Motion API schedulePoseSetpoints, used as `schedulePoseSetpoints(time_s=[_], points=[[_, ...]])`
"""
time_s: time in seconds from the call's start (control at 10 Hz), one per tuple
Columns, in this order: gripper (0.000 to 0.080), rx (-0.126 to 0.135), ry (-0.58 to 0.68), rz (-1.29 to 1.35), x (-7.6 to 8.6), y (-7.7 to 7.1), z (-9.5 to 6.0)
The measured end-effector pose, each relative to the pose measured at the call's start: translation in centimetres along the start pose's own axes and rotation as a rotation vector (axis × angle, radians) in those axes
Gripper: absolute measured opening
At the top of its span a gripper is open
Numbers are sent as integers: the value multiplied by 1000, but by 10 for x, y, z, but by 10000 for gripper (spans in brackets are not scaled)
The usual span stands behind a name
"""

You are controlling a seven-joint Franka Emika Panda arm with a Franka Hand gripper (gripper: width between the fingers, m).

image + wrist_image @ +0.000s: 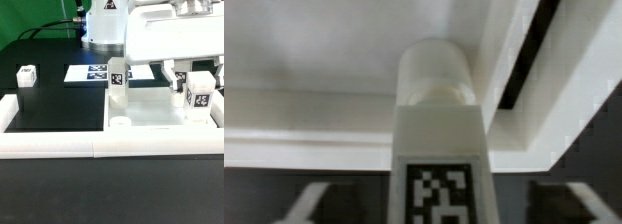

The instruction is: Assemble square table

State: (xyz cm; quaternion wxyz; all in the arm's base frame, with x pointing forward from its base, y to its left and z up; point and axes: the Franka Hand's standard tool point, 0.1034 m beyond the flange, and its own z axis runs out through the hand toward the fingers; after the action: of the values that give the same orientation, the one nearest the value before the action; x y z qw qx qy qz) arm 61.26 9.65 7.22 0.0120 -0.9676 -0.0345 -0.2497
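Note:
The white square slab (150, 112) lies flat on the black table, against the front rail. Three tagged white legs stand upright on it: one near its far corner on the exterior view's left (118, 82), two at the exterior view's right (198, 93). A fourth leg block (26, 75) lies loose at the far left. My gripper (198, 76) hangs over one of the right legs. In the wrist view that leg (441, 130) rises from the slab (304, 120) between my fingers (304, 205). There is a dark gap on each side of it, so my gripper (438, 208) is open.
A long white border rail (100, 146) runs along the front and up the left side (10, 110). The marker board (92, 72) lies flat at the back. The robot's base (103, 25) stands behind it.

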Motion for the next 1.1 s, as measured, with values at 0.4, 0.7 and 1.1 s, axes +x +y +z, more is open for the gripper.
schedulePoseSetpoints(time_s=[0.4,0.7,1.1], points=[[647,0,0,-14,0,0,0],[649,2,-46,-19,5,-1,-3],[649,0,-137,-28,32,8,-8]])
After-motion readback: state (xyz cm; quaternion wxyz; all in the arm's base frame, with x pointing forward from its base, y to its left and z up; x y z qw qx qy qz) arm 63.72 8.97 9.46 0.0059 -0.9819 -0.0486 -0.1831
